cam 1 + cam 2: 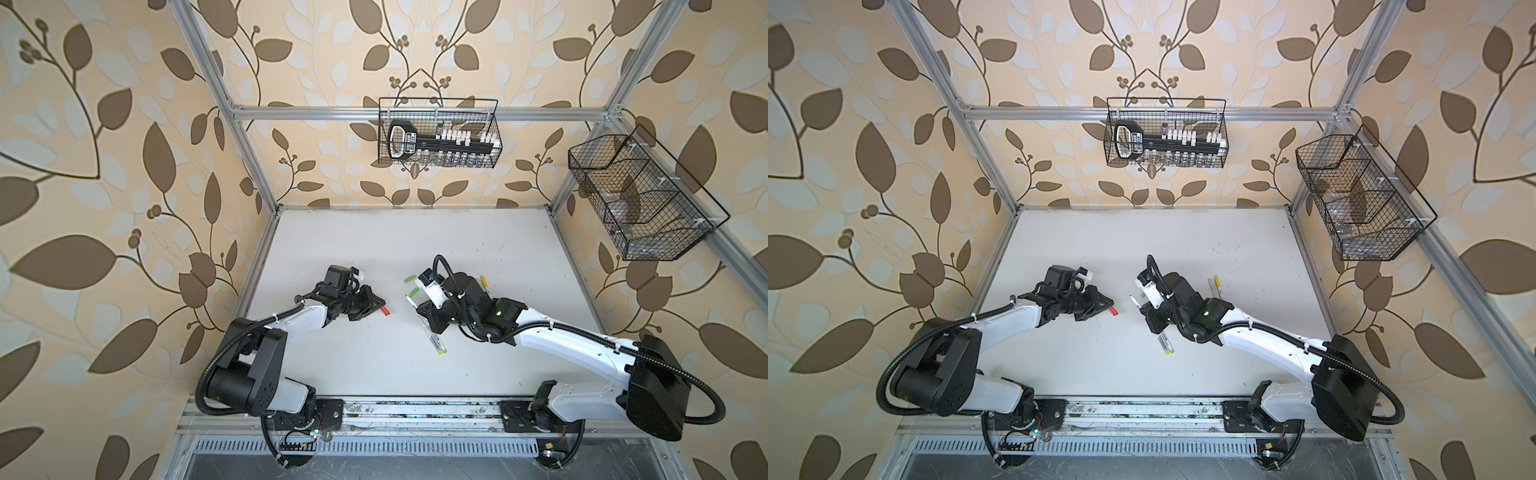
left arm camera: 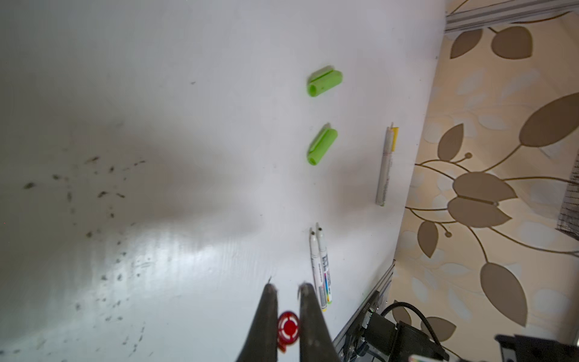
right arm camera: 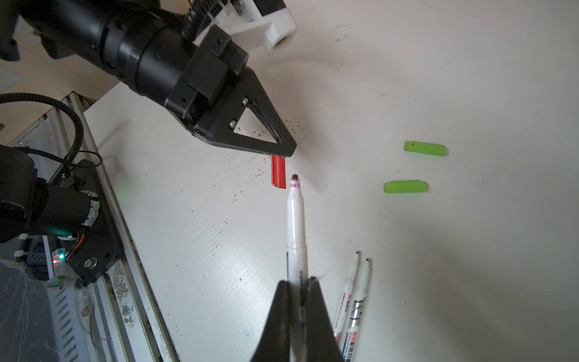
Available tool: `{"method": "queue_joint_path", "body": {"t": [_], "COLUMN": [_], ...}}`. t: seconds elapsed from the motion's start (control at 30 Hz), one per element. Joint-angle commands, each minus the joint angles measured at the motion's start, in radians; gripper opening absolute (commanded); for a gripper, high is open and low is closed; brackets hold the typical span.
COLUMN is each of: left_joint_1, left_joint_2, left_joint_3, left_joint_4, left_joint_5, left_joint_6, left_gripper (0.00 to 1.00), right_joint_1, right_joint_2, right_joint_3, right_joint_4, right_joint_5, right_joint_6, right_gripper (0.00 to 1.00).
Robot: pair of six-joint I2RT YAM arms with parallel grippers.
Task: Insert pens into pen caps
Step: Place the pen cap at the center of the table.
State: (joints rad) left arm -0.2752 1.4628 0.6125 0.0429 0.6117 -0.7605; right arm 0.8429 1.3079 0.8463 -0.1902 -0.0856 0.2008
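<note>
The pens are spread around: one pen is clamped in my right gripper. Its tip is close to the red cap but not touching it. My left gripper pinches that cap at 9 o'clock of the tip. Two loose pens lie side by side on the table at 5 o'clock of the right gripper. A green cap and a second green cap lie at 12 o'clock. At 2 o'clock a fourth pen lies with the yellow cap alongside its end.
</note>
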Motion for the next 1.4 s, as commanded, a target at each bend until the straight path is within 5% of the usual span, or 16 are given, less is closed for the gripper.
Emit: {"method": "queue_joint_path", "body": {"t": [0.0, 0.3, 0.47, 0.67, 1.07, 1.37], "left_joint_1": [0.002, 0.007, 0.008, 0.012, 0.008, -0.047], "left_joint_2": [0.058, 0.171, 0.188, 0.205, 0.387, 0.386], "left_joint_3": [0.005, 0.045, 0.067, 0.127, 0.300, 0.302], "left_joint_4": [0.069, 0.051, 0.006, -0.074, -0.130, -0.210], "left_joint_5": [-0.040, -0.089, -0.105, -0.124, 0.008, 0.019], "left_joint_6": [-0.058, -0.086, -0.062, 0.004, 0.110, 0.139], "left_gripper": [0.00, 0.19, 0.47, 0.63, 0.66, 0.68], "right_joint_1": [-0.002, -0.011, -0.021, -0.027, -0.042, -0.050], "right_joint_2": [-0.021, -0.016, -0.021, -0.027, -0.069, -0.094], "right_joint_3": [-0.022, -0.040, -0.047, -0.055, -0.090, -0.115], "right_joint_4": [0.000, 0.006, 0.008, 0.016, 0.020, 0.030], "right_joint_5": [0.011, -0.002, -0.009, -0.012, -0.004, -0.006], "right_joint_6": [0.004, -0.005, -0.010, -0.011, -0.003, 0.002], "right_gripper": [0.05, 0.05, 0.05, 0.05, 0.05, 0.05]}}
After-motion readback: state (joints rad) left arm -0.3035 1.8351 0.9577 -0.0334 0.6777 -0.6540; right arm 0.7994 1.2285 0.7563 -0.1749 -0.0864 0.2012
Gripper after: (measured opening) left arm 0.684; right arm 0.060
